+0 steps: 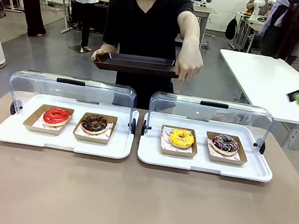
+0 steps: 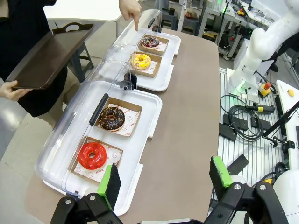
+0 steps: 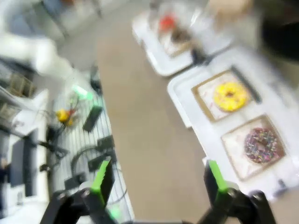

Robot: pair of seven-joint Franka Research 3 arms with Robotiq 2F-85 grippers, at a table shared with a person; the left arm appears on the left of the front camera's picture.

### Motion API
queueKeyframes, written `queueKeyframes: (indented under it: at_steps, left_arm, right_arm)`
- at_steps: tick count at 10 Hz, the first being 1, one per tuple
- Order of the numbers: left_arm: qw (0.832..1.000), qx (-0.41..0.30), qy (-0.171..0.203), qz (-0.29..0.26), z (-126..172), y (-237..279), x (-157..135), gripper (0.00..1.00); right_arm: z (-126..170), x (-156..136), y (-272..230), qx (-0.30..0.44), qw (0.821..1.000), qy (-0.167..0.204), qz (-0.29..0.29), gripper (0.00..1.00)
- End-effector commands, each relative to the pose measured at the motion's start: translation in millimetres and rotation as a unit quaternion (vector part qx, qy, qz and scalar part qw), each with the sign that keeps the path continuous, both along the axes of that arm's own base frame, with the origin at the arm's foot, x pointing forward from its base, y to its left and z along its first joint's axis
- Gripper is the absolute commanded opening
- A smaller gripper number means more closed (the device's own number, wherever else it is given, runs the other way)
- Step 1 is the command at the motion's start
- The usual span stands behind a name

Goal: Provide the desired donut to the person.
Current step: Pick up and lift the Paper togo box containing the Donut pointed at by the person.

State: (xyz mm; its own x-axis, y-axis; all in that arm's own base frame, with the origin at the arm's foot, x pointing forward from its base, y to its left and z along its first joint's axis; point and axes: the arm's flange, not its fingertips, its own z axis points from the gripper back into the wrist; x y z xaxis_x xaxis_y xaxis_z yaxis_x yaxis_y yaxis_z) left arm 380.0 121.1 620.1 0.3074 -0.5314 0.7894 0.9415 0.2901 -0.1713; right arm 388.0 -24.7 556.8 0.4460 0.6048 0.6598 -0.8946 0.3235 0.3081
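left gripper (image 2: 164, 179): released, jaws spread wide, nothing between them; hangs above the table (image 2: 187, 116) edge
red donut (image 2: 92, 155): closest to the left gripper, just ahead of its left finger, in a card tray inside the left case (image 2: 152, 109)
chocolate donut (image 2: 111, 117): next one out past the red, same case
right gripper (image 3: 159, 176): released, jaws wide, empty; its wrist view is blurred
sprinkled donut (image 3: 262, 144): ahead of the right gripper's right-hand finger, in the right case (image 3: 182, 100)
yellow donut (image 3: 229, 96): just beyond the sprinkled one, same case
person (image 1: 149, 22): across the table, well beyond both grippers
pointing hand (image 1: 189, 61): index finger down over the right case's raised lid, on the yellow donut's side; exact pick, cannot tell
other hand (image 1: 99, 55): holds a dark tray (image 1: 137, 64)
lids: both up, tipped away from the grippers
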Motion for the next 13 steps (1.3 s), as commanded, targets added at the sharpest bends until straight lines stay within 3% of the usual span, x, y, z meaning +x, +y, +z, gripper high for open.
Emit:
queueKeyframes:
  at_steps: [1, 5, 7, 9, 12, 13]
  left_arm:
    - [1.0, -0.002, 0.001, -0.005, 2.2, 1.9, -0.4, 1.0]
    - [1.0, -0.002, 0.001, -0.005, 2.2, 1.9, -0.4, 1.0]
    - [1.0, -0.002, 0.001, -0.005, 2.2, 1.9, -0.4, 1.0]
    - [1.0, -0.002, 0.001, -0.005, 2.2, 1.9, -0.4, 1.0]
    - [1.0, -0.002, 0.001, -0.005, 2.2, 1.9, -0.4, 1.0]
    - [1.0, -0.002, 0.001, -0.005, 2.2, 1.9, -0.4, 1.0]
  right_arm:
    - [-21.3, -11.6, 86.3, -0.1, 0.992, -0.038, 0.06, 1.0]
    - [-101.7, 1.4, 196.6, -0.252, 0.955, -0.102, 0.121, 1.0]
    - [-135.4, 12.6, 226.7, -0.308, 0.935, -0.107, 0.136, 1.0]
    - [-139.9, 15.5, 238.8, -0.311, 0.935, -0.107, 0.13, 1.0]
    - [-138.7, 18.8, 225.7, -0.301, 0.943, -0.07, 0.123, 1.0]
    - [-147.1, 15.3, 233.8, -0.306, 0.937, -0.101, 0.134, 1.0]
